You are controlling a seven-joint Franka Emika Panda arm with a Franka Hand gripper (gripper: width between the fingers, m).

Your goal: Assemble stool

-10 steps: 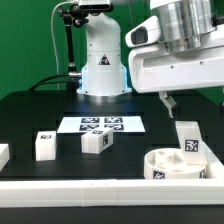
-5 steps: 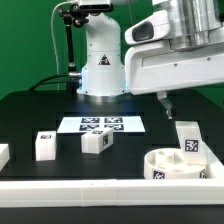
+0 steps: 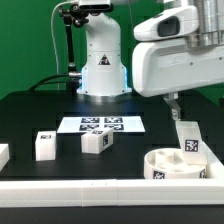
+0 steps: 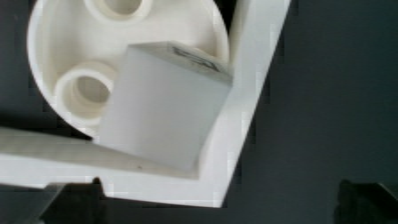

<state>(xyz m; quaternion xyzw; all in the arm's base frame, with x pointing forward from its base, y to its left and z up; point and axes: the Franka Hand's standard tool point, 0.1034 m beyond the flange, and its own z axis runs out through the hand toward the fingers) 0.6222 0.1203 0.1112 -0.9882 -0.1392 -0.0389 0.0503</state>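
Observation:
The white round seat (image 3: 172, 166) lies at the exterior view's right, against the front rail. One leg block (image 3: 188, 139) stands upright in it, its tag facing front. Two more leg blocks (image 3: 44, 146) (image 3: 96, 141) stand on the black table at the left, and another (image 3: 3, 153) is cut by the left edge. My gripper (image 3: 173, 103) hangs above and just in front of the upright block, not touching it. In the wrist view the seat (image 4: 98, 40) with its holes and the upright leg block (image 4: 169, 110) lie below my open, empty gripper (image 4: 205, 212).
The marker board (image 3: 100, 125) lies flat at the table's middle, in front of the robot base (image 3: 100, 60). A long white border rail (image 3: 90, 190) runs along the front edge; its corner shows in the wrist view (image 4: 54, 160).
My gripper has turned in place, staying above the seat and the upright block. The parts on the table have not moved.

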